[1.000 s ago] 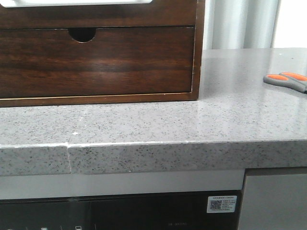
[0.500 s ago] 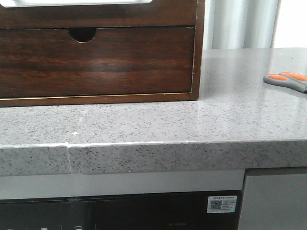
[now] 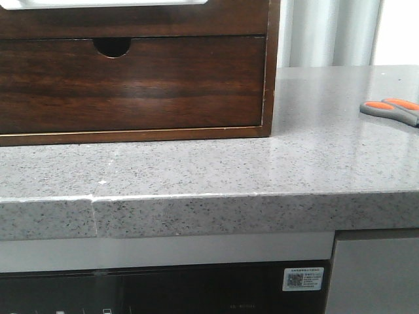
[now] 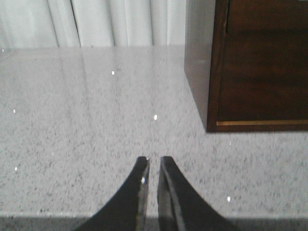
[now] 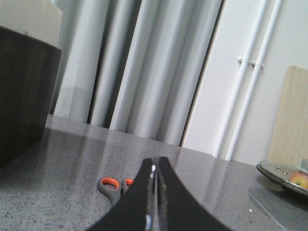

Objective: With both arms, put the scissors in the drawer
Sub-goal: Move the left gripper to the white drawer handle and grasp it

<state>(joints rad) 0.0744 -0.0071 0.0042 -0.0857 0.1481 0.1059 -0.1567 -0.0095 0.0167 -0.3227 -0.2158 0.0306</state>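
Grey speckled tabletop [image 3: 262, 170] carries the dark chest [image 3: 131, 78] at 10 o'clock, and only its notched lower drawer [image 3: 131, 82] is visible, shut. Scissors [image 3: 391, 110] lie flat at 3 o'clock, well apart from it, probably within reach of the right arm. Left end effector [image 4: 153, 166] hovers low beside the chest, nearly closed and empty; right end effector [image 5: 156, 166] points toward the scissors, closed and empty.

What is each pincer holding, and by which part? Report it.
Nothing. The left pincer and right pincer are both shut on air above the counter. The scissors lie untouched on the counter.
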